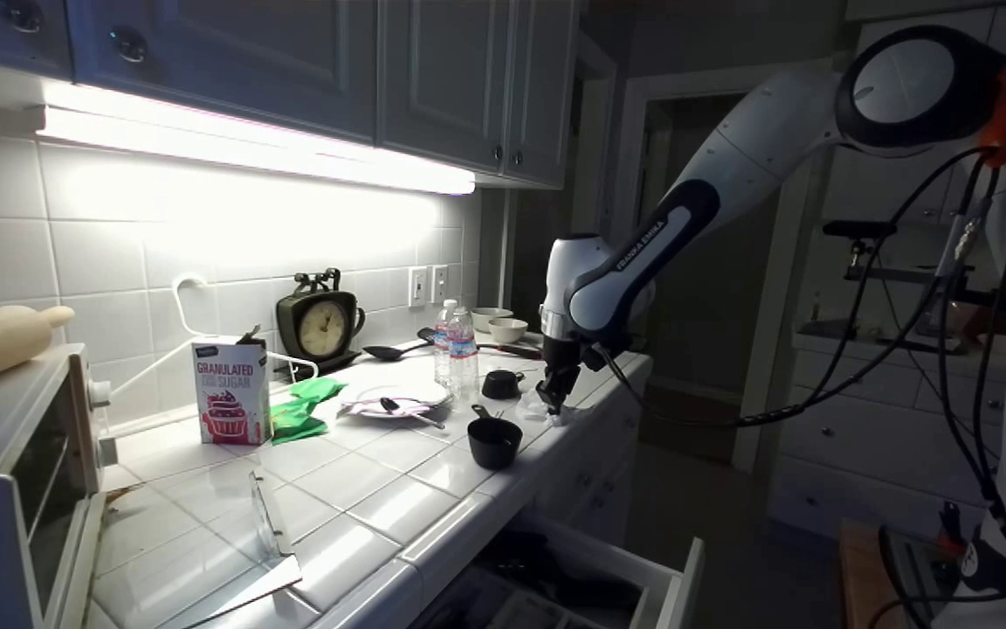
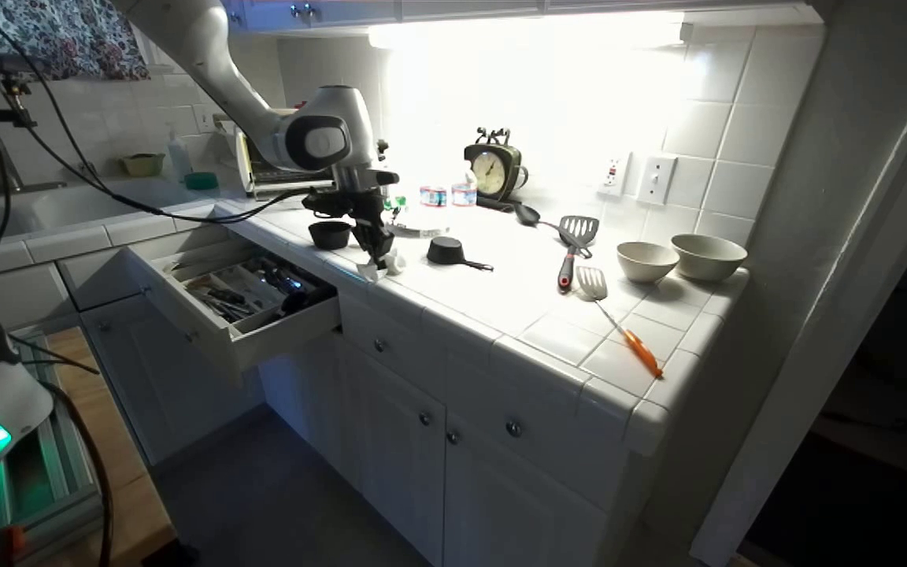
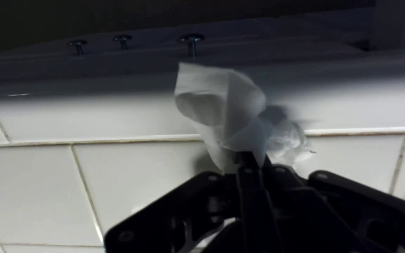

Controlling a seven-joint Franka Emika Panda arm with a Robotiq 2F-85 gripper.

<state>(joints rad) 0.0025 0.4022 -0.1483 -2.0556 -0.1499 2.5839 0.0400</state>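
My gripper [image 3: 251, 163] is shut on a crumpled white tissue [image 3: 220, 95], which sticks out past the fingertips over the counter's rounded front edge. A crumpled clear plastic piece [image 3: 288, 142] lies on the tiles right beside the fingers; whether it is also pinched, I cannot tell. In both exterior views the gripper [image 1: 558, 402] points down, low over the counter's front edge, with white material [image 2: 371, 272] at its tips. Nearby stand a small black pot [image 1: 495, 442] and an upturned black cup with a handle [image 2: 446, 250].
An open drawer [image 2: 276, 346] of utensils juts out below the counter. Behind are water bottles [image 1: 462, 354], a plate [image 1: 363, 404], a sugar box [image 1: 232, 393], a green bag [image 1: 304, 411] and a clock [image 2: 491, 169]. Bowls [image 2: 646, 261] and an orange-handled spatula [image 2: 641, 352] lie farther along.
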